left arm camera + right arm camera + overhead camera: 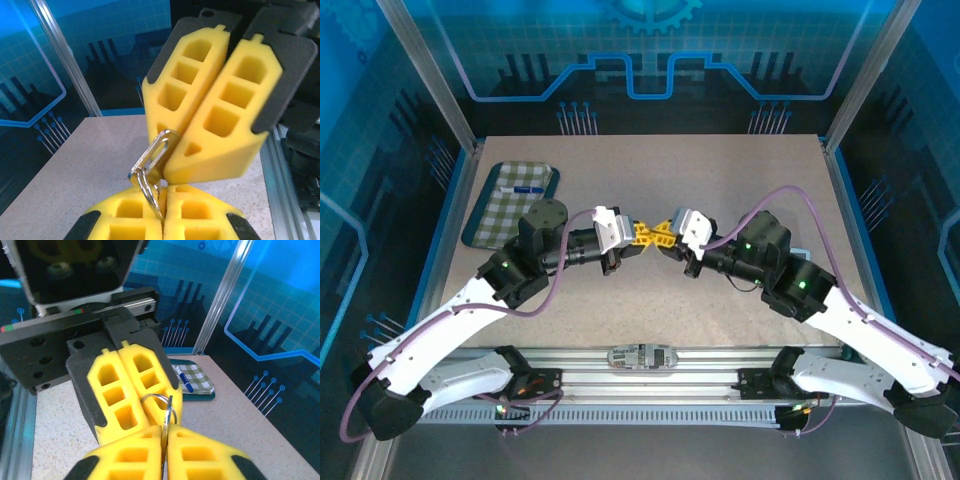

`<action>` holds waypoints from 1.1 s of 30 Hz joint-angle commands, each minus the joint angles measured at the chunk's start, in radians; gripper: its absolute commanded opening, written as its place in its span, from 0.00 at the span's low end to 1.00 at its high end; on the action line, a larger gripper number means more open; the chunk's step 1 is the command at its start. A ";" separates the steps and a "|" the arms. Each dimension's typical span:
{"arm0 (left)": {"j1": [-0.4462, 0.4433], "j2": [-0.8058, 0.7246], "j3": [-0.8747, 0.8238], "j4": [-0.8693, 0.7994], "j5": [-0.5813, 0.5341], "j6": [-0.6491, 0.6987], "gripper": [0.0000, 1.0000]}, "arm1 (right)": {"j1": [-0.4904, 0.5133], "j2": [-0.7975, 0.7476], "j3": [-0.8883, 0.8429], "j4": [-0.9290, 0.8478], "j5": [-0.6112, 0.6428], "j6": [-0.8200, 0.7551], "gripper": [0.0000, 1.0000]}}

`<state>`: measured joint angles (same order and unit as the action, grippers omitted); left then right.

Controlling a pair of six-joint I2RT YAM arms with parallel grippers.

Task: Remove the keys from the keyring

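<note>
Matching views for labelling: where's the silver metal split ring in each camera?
Left wrist: silver metal split ring, low centre, sticking out of the shut left gripper.
Right wrist: the ring, just below centre, above the shut right gripper.
Top external: too small to tell; look where both grippers meet, picture centre.
Shared landmark: the meeting yellow fingertips.

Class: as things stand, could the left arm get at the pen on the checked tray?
Probably not yet. The pen lies uncovered on the checked tray beside that arm, but the left end effector is shut on the keyring, with the right end effector gripping the key.
</note>
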<state>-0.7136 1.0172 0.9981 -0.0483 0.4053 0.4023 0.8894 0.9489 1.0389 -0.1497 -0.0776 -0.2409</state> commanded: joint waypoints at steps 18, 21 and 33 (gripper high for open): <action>0.009 -0.031 0.037 0.055 -0.039 -0.002 0.00 | 0.037 -0.070 -0.001 -0.136 -0.004 -0.227 0.00; 0.010 -0.023 0.044 0.050 -0.024 0.002 0.00 | 0.045 -0.070 0.007 -0.156 0.009 -0.250 0.00; -0.008 0.021 0.077 -0.002 0.036 0.036 0.00 | 0.039 0.019 0.035 -0.006 0.044 -0.057 0.18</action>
<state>-0.7155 1.0313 1.0325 -0.0727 0.4194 0.4210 0.9115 0.9497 1.0718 -0.1852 -0.0257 -0.3454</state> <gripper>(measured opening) 0.054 0.153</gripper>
